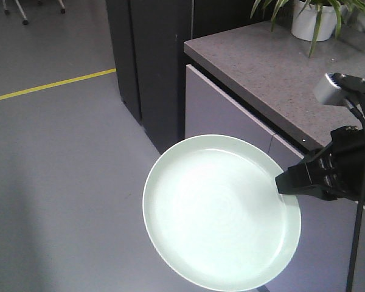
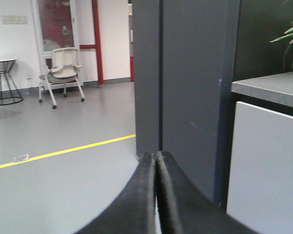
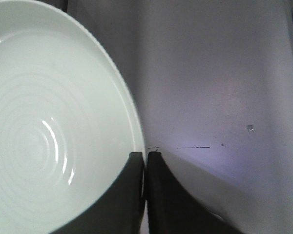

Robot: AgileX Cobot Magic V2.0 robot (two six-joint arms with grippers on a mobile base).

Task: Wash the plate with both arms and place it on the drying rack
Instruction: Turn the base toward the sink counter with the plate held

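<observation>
My right fingers (image 3: 141, 163) are pinched shut on the rim of the pale mint-green plate (image 3: 49, 122), one tip on its face and the other behind it. The plate spreads out to the left of them. It is glossy, with faint concentric rings and a low raised rim, and it hangs in the air below the speckled grey counter (image 1: 274, 67). My left fingers (image 2: 152, 163) are pressed together, holding nothing.

Dark column (image 1: 149, 67) rises from the grey floor. Right of it: a speckled grey countertop (image 1: 274, 67) over a pale cabinet door (image 1: 225, 115), with a potted plant (image 1: 313, 18) at the far end. Left of it: a yellow floor line (image 1: 48, 85), a red door frame (image 2: 96, 41), a mesh office chair (image 2: 61, 73) and a wire-legged round table (image 2: 2, 80).
</observation>
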